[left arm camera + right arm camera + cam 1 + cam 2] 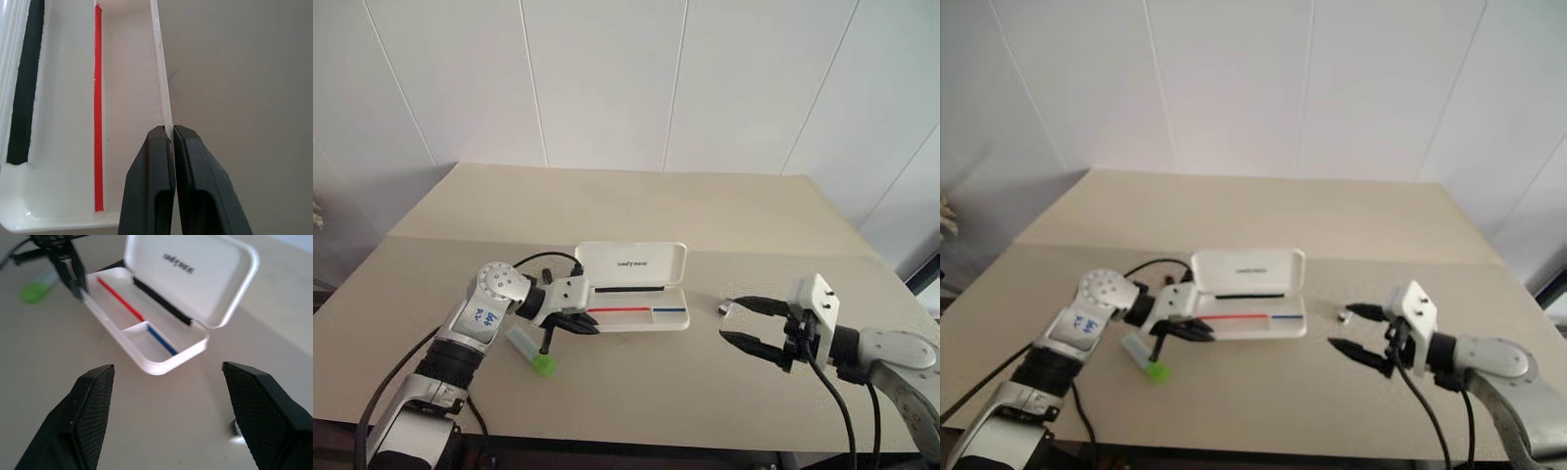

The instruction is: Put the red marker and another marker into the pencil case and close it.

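Note:
The pencil case (631, 262) lies open at the table's middle, its lid standing up at the back. A red-and-blue stripe runs along its tray, and a black strip lies by the hinge. My left gripper (591, 328) is shut, with its fingertips (161, 134) right at the rim of the case's front wall (164, 93), near the left end. The other marker (530, 351), pale mint with a lime-green cap, lies on the table just left of and below that gripper. The red marker is mostly hidden behind my left wrist. My right gripper (746, 324) hovers open, to the right of the case.
A small grey metal piece (725, 308) lies on the table close to my right gripper's far finger. A black cable (543, 258) loops over my left wrist beside the case's left end. Bare tabletop (636, 392) stretches in front of the case.

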{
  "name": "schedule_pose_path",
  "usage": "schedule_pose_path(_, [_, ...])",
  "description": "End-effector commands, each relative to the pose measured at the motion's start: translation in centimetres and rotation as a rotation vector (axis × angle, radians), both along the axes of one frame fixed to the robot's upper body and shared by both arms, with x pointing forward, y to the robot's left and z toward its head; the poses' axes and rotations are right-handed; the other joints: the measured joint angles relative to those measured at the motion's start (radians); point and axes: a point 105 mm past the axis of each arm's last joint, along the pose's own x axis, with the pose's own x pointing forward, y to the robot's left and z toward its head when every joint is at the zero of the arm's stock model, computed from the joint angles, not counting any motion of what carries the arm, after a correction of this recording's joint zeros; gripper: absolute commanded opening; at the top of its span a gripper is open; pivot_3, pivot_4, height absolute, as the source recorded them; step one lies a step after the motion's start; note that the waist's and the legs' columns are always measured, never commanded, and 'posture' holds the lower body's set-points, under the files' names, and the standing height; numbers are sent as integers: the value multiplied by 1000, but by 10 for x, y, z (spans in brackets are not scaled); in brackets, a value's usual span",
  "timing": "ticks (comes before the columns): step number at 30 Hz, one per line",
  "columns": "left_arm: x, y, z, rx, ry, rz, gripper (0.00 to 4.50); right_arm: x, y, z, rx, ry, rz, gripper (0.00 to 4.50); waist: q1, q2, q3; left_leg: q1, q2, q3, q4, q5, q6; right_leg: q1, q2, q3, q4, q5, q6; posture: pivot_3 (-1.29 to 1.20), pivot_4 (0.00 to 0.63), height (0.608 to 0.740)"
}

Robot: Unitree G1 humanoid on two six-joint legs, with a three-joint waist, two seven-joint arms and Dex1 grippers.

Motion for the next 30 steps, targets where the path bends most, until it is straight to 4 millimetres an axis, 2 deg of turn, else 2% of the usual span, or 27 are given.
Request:
schedule_pose_path(1, [-7, -5, 9, -20, -25, -31, 17, -10, 1, 16, -14, -71, 39, 4500, -2, 0, 0, 0, 0, 0, 0, 0, 0, 0, 0, 0, 0, 0, 0, 0, 150, 740])
schedule_pose_path(11, [-22, -11, -7, 3, -19, -44, 17, -20, -6, 11, -25, -45, 24, 4500, 1, 0, 0, 0, 0, 0, 1, 0, 0, 0, 0, 1, 0, -2, -3, 0, 150, 740])
schedule_pose_path(19, [-18, -13, -16, 13, -63, -26, 17, -17, -5, 12, -21, -48, 13, 4500, 1, 0, 0, 0, 0, 1, 2, 0, 0, 0, 0, 2, -1, -3, -6, 0, 150, 740])
schedule_pose_path(24, [-19, -15, -18, 15, -78, -21, 1379, -17, -6, 12, -25, -50, 8, 4500, 2, 0, 0, 0, 0, 1, 2, 0, 0, 0, 0, 2, -1, -4, -7, 0, 150, 740])
schedule_pose_path(30, [-23, -14, -13, -4, -81, -10, 3260, -16, -6, 12, -29, -50, 11, 4500, 0, 0, 0, 0, 0, 1, 2, 0, 0, 0, 0, 2, -1, -4, -7, 0, 150, 740])
